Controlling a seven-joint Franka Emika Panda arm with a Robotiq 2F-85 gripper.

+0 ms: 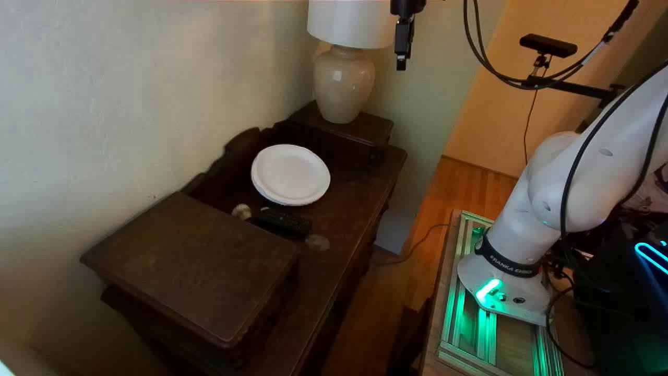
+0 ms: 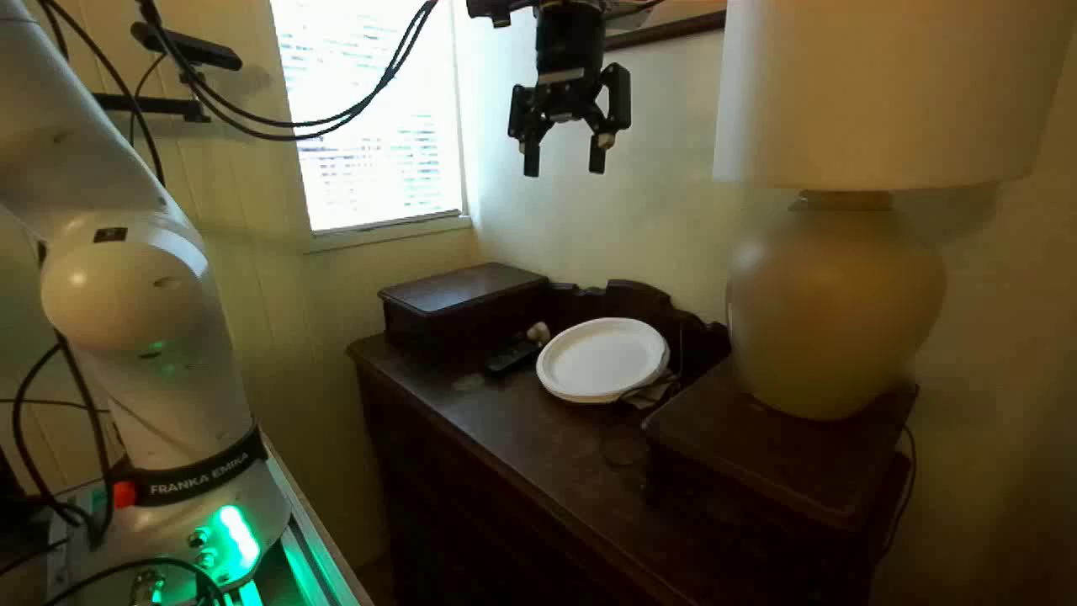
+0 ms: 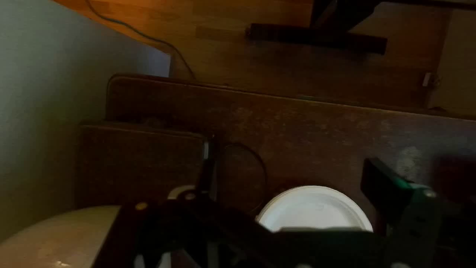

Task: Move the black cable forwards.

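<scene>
The black cable (image 3: 265,171) shows in the wrist view as a thin dark loop on the brown dresser top, left of the white plate (image 3: 316,208). In an exterior view, dark strands of the cable (image 2: 660,387) lie between the plate (image 2: 602,360) and the raised box under the lamp. In the exterior view with the plate (image 1: 290,175) at the middle, I cannot make the cable out. My gripper (image 2: 565,160) is open and empty, pointing down, high above the dresser. In the wrist view its fingers (image 3: 293,171) stand wide apart. It also shows edge-on at the top (image 1: 402,60).
A lamp (image 2: 829,311) stands on a raised box (image 2: 782,438) at one dresser end; its shade is near the gripper's height. Another raised box (image 1: 193,261) is at the opposite end. A black remote (image 1: 282,222) and a small pale object (image 1: 241,211) lie near the plate. A wall runs behind.
</scene>
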